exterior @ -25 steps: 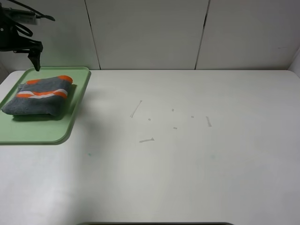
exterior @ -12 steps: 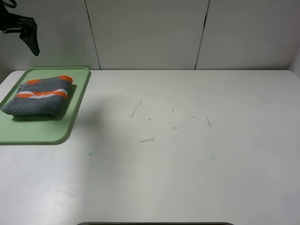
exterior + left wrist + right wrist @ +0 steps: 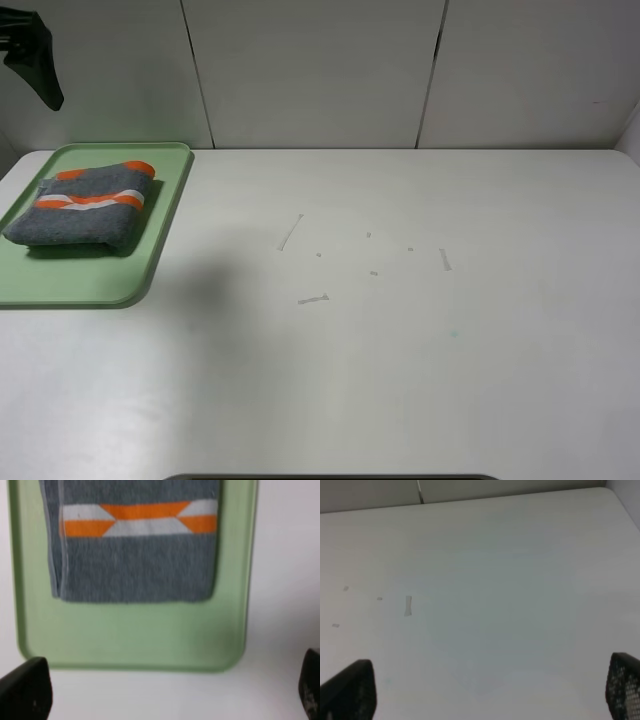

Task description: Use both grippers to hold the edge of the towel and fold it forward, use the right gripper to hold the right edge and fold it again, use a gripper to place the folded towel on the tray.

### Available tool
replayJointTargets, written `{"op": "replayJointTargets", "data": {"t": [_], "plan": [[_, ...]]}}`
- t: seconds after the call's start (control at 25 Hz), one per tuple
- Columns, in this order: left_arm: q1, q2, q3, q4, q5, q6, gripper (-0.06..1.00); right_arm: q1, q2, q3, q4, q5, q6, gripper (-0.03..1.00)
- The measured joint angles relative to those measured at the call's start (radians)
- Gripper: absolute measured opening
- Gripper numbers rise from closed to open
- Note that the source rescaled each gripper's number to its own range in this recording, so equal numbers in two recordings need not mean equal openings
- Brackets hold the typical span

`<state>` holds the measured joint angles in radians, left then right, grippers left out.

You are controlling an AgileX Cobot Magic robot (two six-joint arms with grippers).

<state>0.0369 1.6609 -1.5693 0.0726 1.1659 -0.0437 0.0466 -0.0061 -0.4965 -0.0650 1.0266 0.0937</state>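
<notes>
White table (image 3: 400,350) bearing light green tray (image 3: 90,285) at 9 o'clock of the exterior high view. Folded dark grey towel (image 3: 85,212) with orange and white stripes, lying flat inside the tray. Left gripper (image 3: 35,62) raised at 11 o'clock from towel, well apart, spread fully, holding nothing. Right gripper (image 3: 490,690) likewise spread wide and empty, over bare table.
</notes>
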Motion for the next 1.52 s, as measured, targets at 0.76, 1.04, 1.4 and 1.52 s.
{"op": "replayJointTargets", "data": {"t": [0.76, 1.04, 1.4, 1.52], "plan": [[0.000, -0.540, 0.427, 0.000, 0.000, 0.002, 1.00, 0.000, 0.000, 0.000, 0.000, 0.000, 0.000, 1.00], [0.000, -0.803, 0.528, 0.000, 0.005, 0.002, 1.00, 0.000, 0.000, 0.000, 0.000, 0.000, 0.000, 1.00], [0.000, -1.083, 0.534, 0.018, 0.007, 0.086, 1.00, 0.000, 0.000, 0.000, 0.000, 0.000, 0.000, 1.00], [0.000, -1.143, 0.537, -0.019, 0.007, 0.116, 1.00, 0.000, 0.000, 0.000, 0.000, 0.000, 0.000, 1.00]]}}
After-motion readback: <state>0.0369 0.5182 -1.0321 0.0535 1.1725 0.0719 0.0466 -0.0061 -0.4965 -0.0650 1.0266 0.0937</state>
